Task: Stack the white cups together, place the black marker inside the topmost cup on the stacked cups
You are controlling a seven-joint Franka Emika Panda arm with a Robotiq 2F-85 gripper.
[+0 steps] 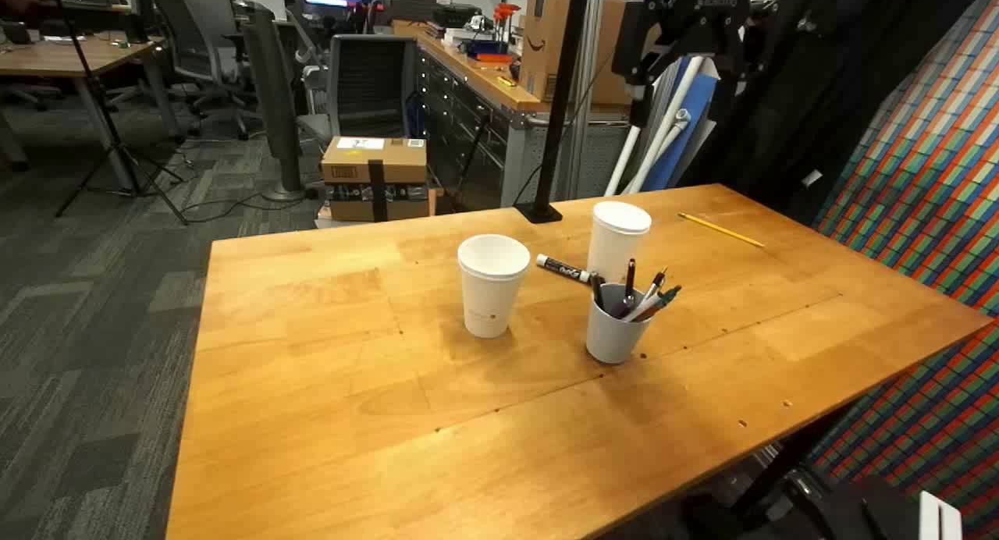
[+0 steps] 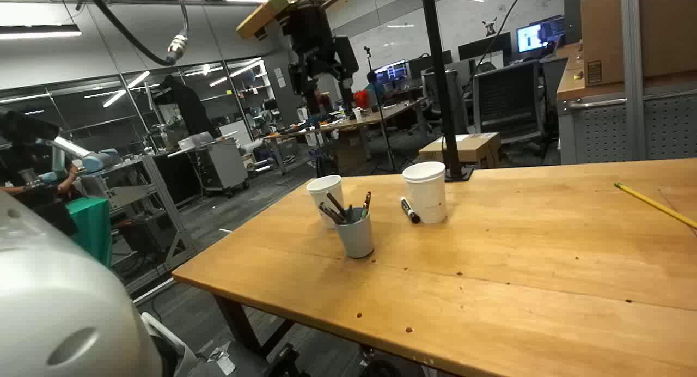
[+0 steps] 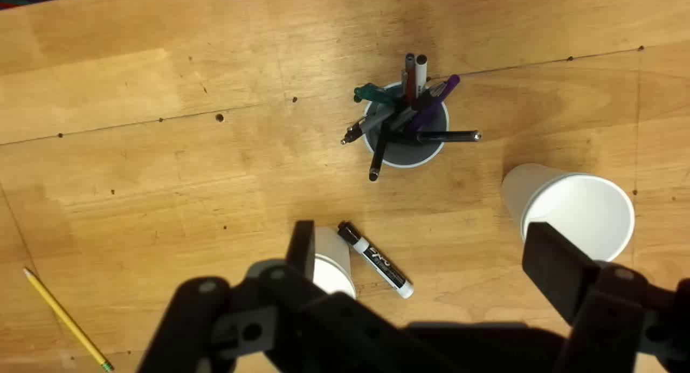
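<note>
On the wooden table [image 1: 328, 399], one cup [image 1: 490, 290] stands apart from its twin [image 1: 615, 247]; the gripper [image 2: 330, 100] hangs spread wide, empty — best straddle one squarely and squeeze lightly.

Bright, warm tabletop [image 1: 328, 399] with a pale sheen, soft shadows beside the white cups [image 1: 489, 298], ceiling lights [image 2: 41, 34] glaring white in an exterior view, dim carpet [image 1: 86, 384], gripper fingers [image 3: 558, 270] dark and blurred in the wrist view (lettering on the black marker [image 3: 377, 261] crisper)

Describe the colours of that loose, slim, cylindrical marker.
The marker has one black end, one white end and a black label, clearest in the wrist view.
</note>
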